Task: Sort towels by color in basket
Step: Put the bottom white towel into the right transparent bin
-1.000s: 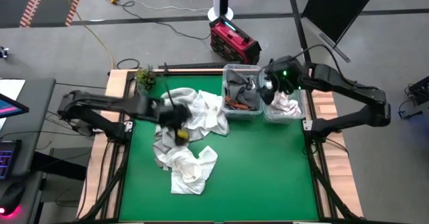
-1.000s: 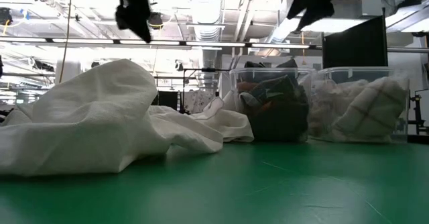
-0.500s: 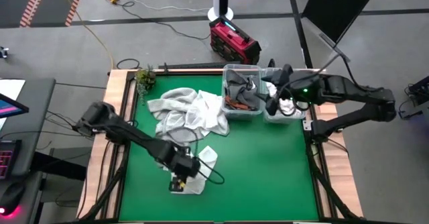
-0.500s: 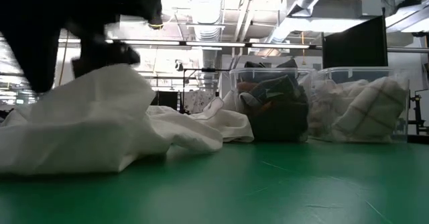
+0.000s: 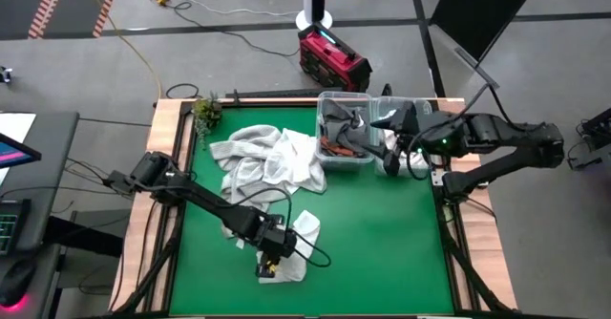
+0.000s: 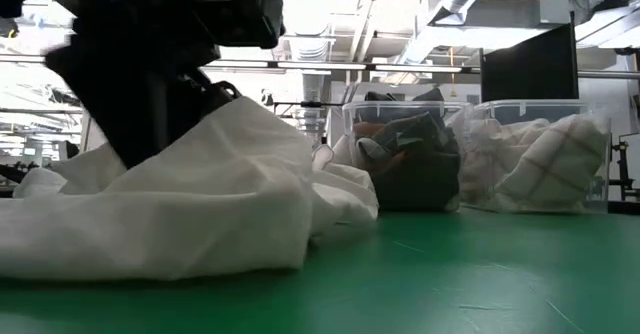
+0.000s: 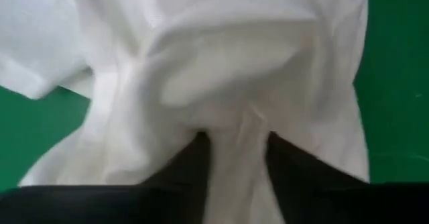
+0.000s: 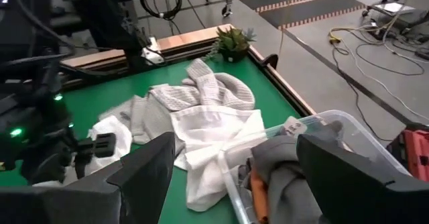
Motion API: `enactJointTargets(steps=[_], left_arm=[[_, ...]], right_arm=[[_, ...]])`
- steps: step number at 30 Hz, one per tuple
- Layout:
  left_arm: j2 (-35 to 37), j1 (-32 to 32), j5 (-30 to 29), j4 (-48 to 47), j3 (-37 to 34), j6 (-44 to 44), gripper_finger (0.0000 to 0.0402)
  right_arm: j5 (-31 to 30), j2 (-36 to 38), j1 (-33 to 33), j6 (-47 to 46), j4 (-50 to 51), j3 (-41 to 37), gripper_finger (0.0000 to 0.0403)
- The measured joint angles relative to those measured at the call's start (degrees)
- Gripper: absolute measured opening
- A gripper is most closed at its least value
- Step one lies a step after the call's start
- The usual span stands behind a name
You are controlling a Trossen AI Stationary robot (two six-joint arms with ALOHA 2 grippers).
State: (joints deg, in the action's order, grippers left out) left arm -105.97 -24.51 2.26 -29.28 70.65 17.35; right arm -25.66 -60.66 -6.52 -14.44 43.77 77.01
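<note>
Left gripper point(image 5: 271, 260) down on the plain white towel point(image 5: 286, 247) at the table's near edge, well apart from both bins; fingers point(image 7: 191, 163) narrowed around a pinched ridge of cloth running between them. Bin of light towels point(image 5: 420, 159) far across the green table point(image 5: 382, 243), by the right arm. Right gripper point(image 5: 389, 145) wide, holding nothing, above the bin of dark towels point(image 5: 346, 139). Left arm clearly nearer.

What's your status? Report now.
Left pincer down on white towel, fingers astride a fold. Right pincer open above bins. Towel pile unsorted. Nothing blocking.
</note>
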Motion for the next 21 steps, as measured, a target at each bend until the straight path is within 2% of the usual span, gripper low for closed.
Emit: enactJointTargets(steps=[3,4,9,14,21], left_arm=[[0.00,0.85,0.03,-0.57,0.00,-0.09,0.0037],[0.08,1.28,0.04,-0.79,0.00,0.70,0.0019],[4.30,3.15,-3.28,-1.33,0.00,3.32,0.0003],[13.37,5.46,-9.15,-0.24,0.00,3.13,0.0001],[26.05,9.86,-18.84,8.35,0.00,0.42,0.0001]], right_arm=[[-1.39,0.00,-2.04,-0.24,0.36,0.00,0.0340],[-1.78,0.00,-2.64,-0.30,0.74,0.00,0.0340],[-3.02,0.00,-4.40,-0.70,2.72,0.00,0.0340],[-3.14,0.00,-4.38,-0.78,2.36,0.00,0.0340],[-3.08,0.00,-4.47,-0.05,-4.08,-0.02,0.0340]])
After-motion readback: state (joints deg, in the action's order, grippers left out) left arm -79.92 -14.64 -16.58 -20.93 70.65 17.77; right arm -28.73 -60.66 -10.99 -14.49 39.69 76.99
